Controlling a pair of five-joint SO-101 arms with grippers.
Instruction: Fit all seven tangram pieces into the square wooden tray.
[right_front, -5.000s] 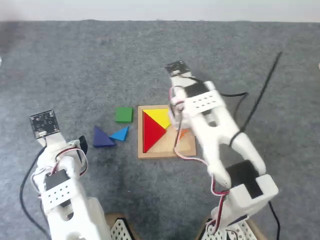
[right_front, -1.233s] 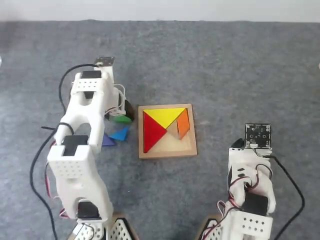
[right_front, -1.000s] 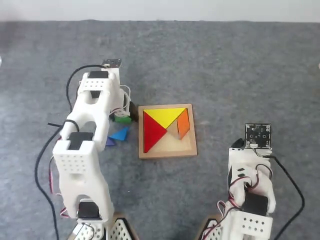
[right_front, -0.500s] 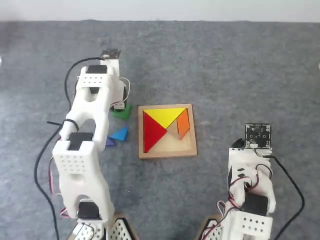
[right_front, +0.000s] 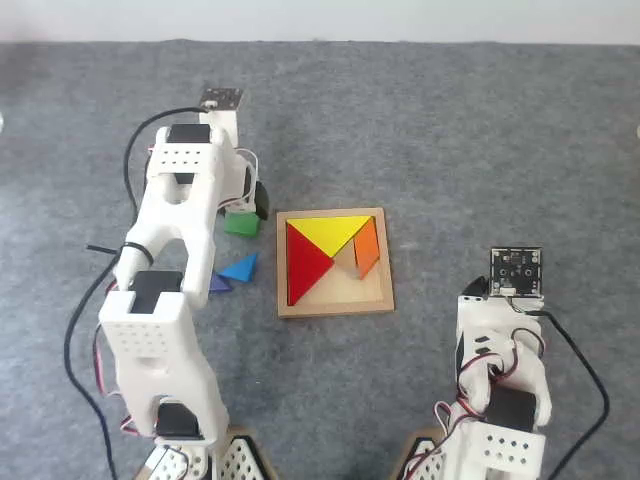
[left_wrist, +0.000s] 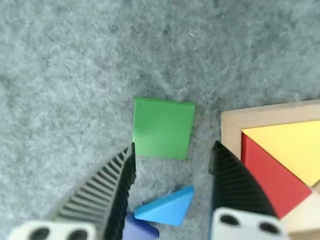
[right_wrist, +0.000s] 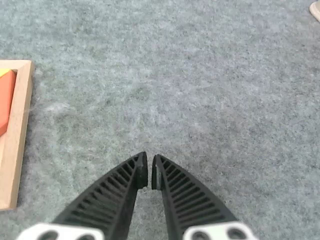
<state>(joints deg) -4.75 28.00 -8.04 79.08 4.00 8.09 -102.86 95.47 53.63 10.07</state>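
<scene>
Left gripper (left_wrist: 173, 146), jaws apart, has swung out to the green square (left_wrist: 163, 127), next for the tray (right_front: 335, 308); right gripper (right_wrist: 149, 171), jaws together, stays withdrawn

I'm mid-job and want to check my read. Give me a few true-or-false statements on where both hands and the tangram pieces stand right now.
1. The left hand is open and grips nothing. True.
2. The green square sits in the wooden tray. False: it lies on the carpet beside the tray.
3. The tray holds a red triangle, a yellow triangle and an orange parallelogram. True.
4. The right hand is shut on the light blue triangle. False: it is shut on nothing, over carpet, and that triangle lies on the far side of the tray from it.
</scene>
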